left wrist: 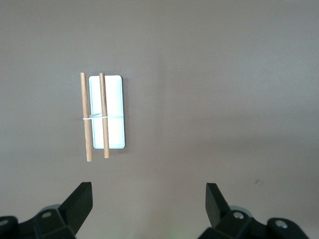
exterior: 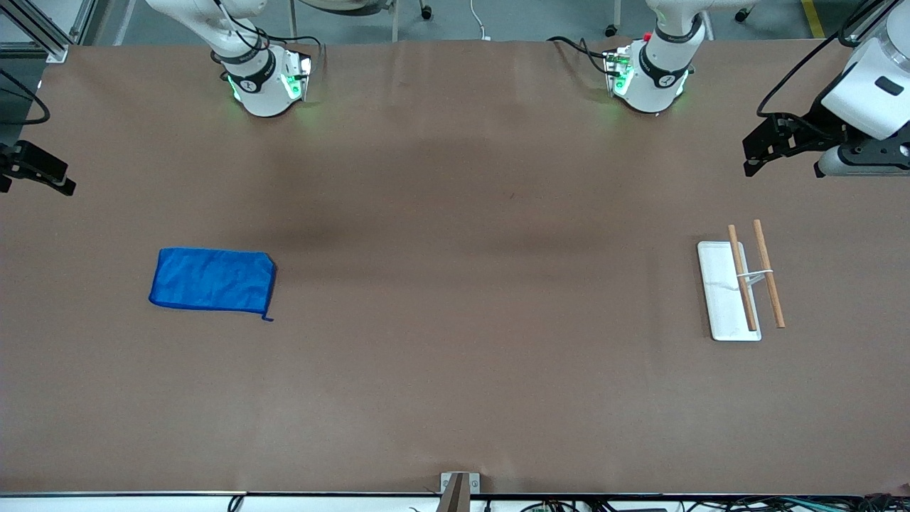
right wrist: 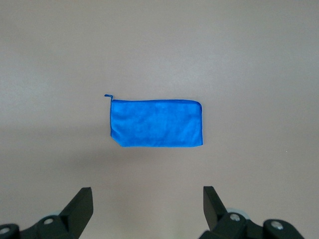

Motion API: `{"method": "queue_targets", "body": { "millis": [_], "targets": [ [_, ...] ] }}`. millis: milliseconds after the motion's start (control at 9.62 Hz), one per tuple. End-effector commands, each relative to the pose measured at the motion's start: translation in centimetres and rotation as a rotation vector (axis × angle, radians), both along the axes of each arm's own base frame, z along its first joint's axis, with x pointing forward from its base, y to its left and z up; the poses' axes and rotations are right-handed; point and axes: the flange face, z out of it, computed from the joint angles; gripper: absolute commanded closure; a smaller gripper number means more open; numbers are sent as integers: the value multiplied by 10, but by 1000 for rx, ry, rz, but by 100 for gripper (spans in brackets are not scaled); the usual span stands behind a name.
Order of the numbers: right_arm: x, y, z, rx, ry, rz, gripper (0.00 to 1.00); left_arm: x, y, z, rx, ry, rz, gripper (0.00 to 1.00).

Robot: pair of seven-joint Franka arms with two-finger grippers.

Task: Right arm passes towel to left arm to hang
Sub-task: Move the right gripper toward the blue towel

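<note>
The blue towel [exterior: 212,279] lies flat on the brown table toward the right arm's end, its thread tail at the corner nearest the front camera. It also shows in the right wrist view [right wrist: 156,123]. My right gripper [right wrist: 148,199] is open and empty, high above the table beside the towel; in the front view it shows at the edge [exterior: 39,171]. My left gripper [left wrist: 148,199] is open and empty, high over the table near the rack; in the front view it shows by the edge [exterior: 764,146]. Both arms are held up.
A small rack with a white flat base [exterior: 721,299] and two wooden rods [exterior: 769,283] stands toward the left arm's end; it also shows in the left wrist view [left wrist: 113,112]. The arm bases [exterior: 263,78] [exterior: 650,75] stand along the table's edge farthest from the front camera.
</note>
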Motion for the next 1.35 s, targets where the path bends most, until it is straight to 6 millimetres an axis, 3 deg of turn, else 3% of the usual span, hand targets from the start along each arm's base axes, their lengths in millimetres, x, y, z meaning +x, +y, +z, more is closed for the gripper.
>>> {"method": "queue_targets", "body": {
  "millis": [0,416,519,623,935,1247],
  "targets": [
    [-3,1,-2,-6,-13,-3,3,2,-1,-15,-4,43,5,0],
    [2,0,-2,-8,-39,-3,3,8,-3,-17,0,43,0,0],
    [4,-4,-15,-7,-27,-8,3,8,-3,-16,0,41,-8,0],
    [6,-13,-36,-6,-17,-24,3,9,-1,-18,-2,44,-10,0],
    [10,-17,-113,-6,-21,-26,3,10,-4,-21,-1,48,-10,0],
    [13,-17,-215,-11,-79,-17,3,12,-6,-24,-1,53,-7,0]
  ]
}}
